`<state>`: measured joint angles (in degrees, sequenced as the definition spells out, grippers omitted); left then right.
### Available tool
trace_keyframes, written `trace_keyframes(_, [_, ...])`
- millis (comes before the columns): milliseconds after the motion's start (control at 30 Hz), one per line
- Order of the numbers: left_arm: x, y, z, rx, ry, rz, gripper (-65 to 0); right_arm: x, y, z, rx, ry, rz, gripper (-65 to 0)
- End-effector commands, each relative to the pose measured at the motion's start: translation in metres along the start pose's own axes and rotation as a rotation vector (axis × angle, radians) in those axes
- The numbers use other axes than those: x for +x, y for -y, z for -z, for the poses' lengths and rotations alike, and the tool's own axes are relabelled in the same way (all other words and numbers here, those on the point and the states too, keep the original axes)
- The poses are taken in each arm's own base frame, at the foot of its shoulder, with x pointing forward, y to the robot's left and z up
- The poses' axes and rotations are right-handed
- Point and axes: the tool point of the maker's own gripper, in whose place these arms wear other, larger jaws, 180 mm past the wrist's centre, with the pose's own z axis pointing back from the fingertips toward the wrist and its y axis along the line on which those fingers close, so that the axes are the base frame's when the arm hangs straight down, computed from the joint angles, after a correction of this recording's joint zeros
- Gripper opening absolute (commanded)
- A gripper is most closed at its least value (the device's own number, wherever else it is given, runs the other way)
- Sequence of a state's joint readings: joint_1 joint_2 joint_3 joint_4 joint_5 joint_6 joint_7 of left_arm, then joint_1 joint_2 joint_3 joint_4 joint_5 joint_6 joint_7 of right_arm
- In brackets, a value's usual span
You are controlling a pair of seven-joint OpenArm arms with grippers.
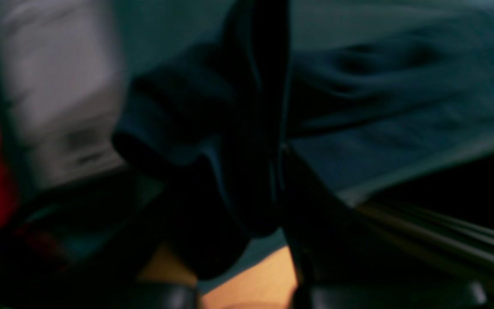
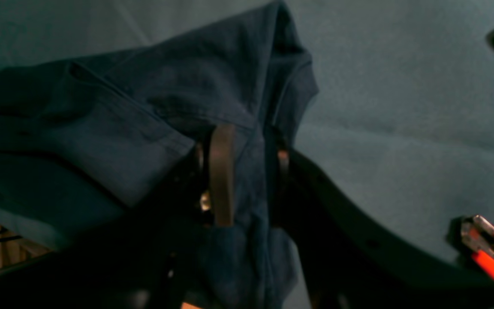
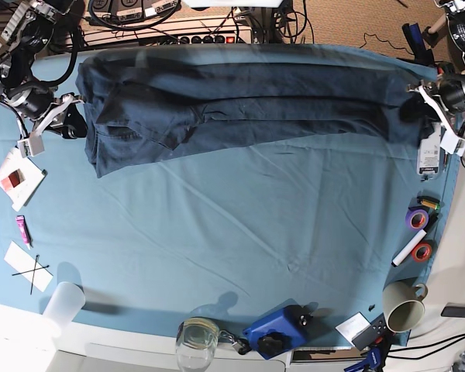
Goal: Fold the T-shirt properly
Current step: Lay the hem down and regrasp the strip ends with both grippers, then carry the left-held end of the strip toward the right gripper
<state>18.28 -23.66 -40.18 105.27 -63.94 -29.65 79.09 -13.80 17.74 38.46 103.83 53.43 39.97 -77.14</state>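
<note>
The right gripper (image 2: 247, 171) is clamped on a fold of the T-shirt (image 2: 144, 107): in its wrist view dark navy cloth runs between the 2 fingers (image 2: 222, 171) and bunches below them. In the base view this gripper (image 3: 71, 116) sits at the shirt's left end, at the far left of the table.

The left gripper (image 1: 272, 159) shows in its own wrist view only as dark, blurred shapes with shirt cloth (image 1: 401, 98) around and behind them; whether its jaws are closed on the cloth cannot be told there. In the base view it (image 3: 418, 99) is at the shirt's right end, at the far right, and the cloth reaches up to it.

Between the 2 grippers the T-shirt (image 3: 240, 101) is stretched left to right across the far part of the table, over a teal tablecloth (image 3: 240, 225). Its left part hangs wider toward the near side, and its right part narrows to a band.

Farther out, an orange utility knife (image 2: 493, 253) lies on the tablecloth at the edge of the right wrist view. Along the right edge are 2 tape rolls (image 3: 417, 218), a marker (image 3: 408, 249) and a mug (image 3: 403, 306). On the near edge stand a glass (image 3: 197, 341) and a blue tool (image 3: 277, 332), and at the near left a white cup (image 3: 63, 304).
</note>
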Motion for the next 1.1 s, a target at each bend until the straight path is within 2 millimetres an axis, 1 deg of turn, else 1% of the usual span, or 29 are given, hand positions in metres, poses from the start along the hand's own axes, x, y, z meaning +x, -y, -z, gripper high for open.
trace_keyframes(0, [0.014, 0.012, -0.006, -0.041, 0.046, 0.043, -65.0, 0.015, 0.002, -0.005, -0.003, 0.048, -0.022, -51.8])
trace_keyframes(133, [0.022, 0.046, -0.008, -0.111, 0.089, 0.119, -65.0, 0.015, 0.002, -0.005, -0.003, 0.049, -0.022, -51.8])
trace_keyframes(200, [0.02, 0.063, -0.008, -0.133, 0.09, 0.158, -65.0, 0.015, 0.002, -0.005, -0.003, 0.049, -0.023, -51.8])
trace_keyframes(333, [0.017, 0.106, -0.003, -0.208, 0.102, 0.26, -65.0, 0.015, 0.002, -0.005, -0.005, 0.047, -0.023, -51.8])
trace_keyframes(400, [0.018, 0.122, 0.004, -0.245, 0.116, 0.282, -65.0, 0.015, 0.002, -0.005, -0.005, 0.047, -0.023, -51.8])
trace_keyframes(633, [0.026, 0.166, 0.04, -0.318, 0.129, 0.326, -65.0, 0.015, 0.002, -0.005, -0.006, 0.046, -0.023, -51.8])
trace_keyframes(733, [0.029, 0.189, 0.049, -0.37, 0.153, 0.332, -65.0, 0.015, 0.002, -0.005, -0.006, 0.046, -0.023, -51.8])
trace_keyframes(867, [0.028, 0.219, 0.059, -0.444, 0.165, 0.327, -65.0, 0.014, 0.003, -0.005, -0.009, 0.043, -0.024, -51.8])
trace_keyframes(1067, [0.027, 0.25, 0.086, -0.479, 0.145, 0.299, -65.0, 0.014, 0.003, -0.005, -0.011, 0.042, -0.024, -51.8])
